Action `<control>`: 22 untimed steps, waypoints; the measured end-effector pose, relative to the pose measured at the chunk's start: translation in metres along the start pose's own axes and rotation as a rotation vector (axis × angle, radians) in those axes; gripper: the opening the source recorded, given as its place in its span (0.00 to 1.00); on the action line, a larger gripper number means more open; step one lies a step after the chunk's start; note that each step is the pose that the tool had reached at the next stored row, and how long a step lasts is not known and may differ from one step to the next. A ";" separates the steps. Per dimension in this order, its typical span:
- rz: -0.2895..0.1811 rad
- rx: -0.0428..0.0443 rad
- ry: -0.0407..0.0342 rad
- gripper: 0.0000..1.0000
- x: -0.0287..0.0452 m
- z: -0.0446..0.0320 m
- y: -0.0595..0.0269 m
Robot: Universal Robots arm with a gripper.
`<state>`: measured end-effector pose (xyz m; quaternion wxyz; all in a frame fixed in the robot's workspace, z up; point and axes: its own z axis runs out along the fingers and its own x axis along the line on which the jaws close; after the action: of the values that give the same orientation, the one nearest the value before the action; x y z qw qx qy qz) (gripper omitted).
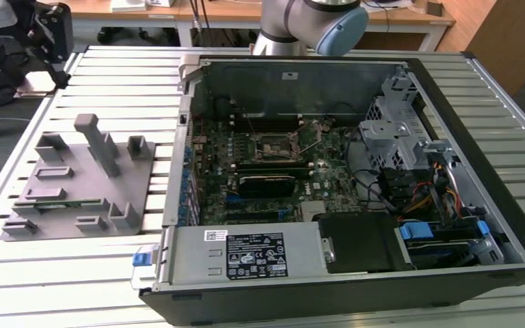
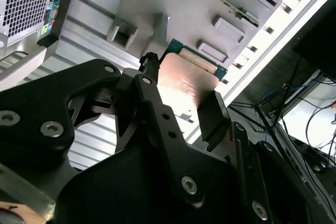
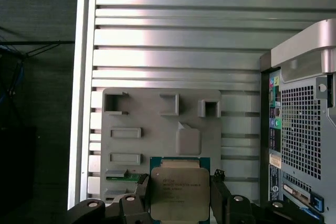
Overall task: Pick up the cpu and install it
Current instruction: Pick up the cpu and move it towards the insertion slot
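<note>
Holding silvery-grey square metal-topped cpu (image 3: 180, 192) by opposite edges in black two-finger gripper (image 3: 181, 203), narrowed onto it, above grey plastic fixture tray (image 3: 136, 108). Judged past pick-up, install undone; likely needing level, squared alignment over motherboard socket (image 1: 272, 145) in open black case (image 1: 335, 304).

Cpu (image 3: 180, 192): silvery-grey metal top, teal-green rim. Gripper (image 3: 180, 198): matt black, silver screw heads. Fixture tray (image 1: 80, 184): uniform mid-grey plastic, with a thin green strip (image 1: 62, 202) at its 7 o'clock in the exterior view. Table (image 1: 89, 273): pale silver, ribbed in parallel slats. Computer case (image 1: 354, 307): black shell, grey metal inside; rear panel (image 3: 304, 129) grey with a fine perforated grid. Motherboard (image 1: 272, 157): dark green. Power supply (image 1: 244, 253): silver-grey, black label. Latch (image 1: 144, 258) at the case's 8 o'clock: blue. Robot arm (image 1: 286, 27): light grey, pale blue cap.
</note>
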<state>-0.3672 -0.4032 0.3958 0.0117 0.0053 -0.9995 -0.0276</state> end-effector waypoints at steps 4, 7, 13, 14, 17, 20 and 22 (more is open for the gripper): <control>0.000 0.0000 0.0012 0.54 -0.0072 -0.0002 -0.0001; 0.000 0.0001 0.0022 0.54 -0.0126 -0.0004 -0.0001; 0.000 0.0000 0.0040 0.54 -0.0235 -0.0006 -0.0002; 0.000 0.0000 0.0043 0.54 -0.0253 -0.0006 -0.0002; 0.000 0.0000 0.0053 0.54 -0.0307 -0.0008 -0.0003; 0.000 -0.0001 0.0061 0.54 -0.0355 -0.0009 -0.0004; 0.000 -0.0001 0.0067 0.54 -0.0387 -0.0009 -0.0004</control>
<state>-0.3284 -0.4032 0.3958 0.0150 0.0052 -0.9995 -0.0276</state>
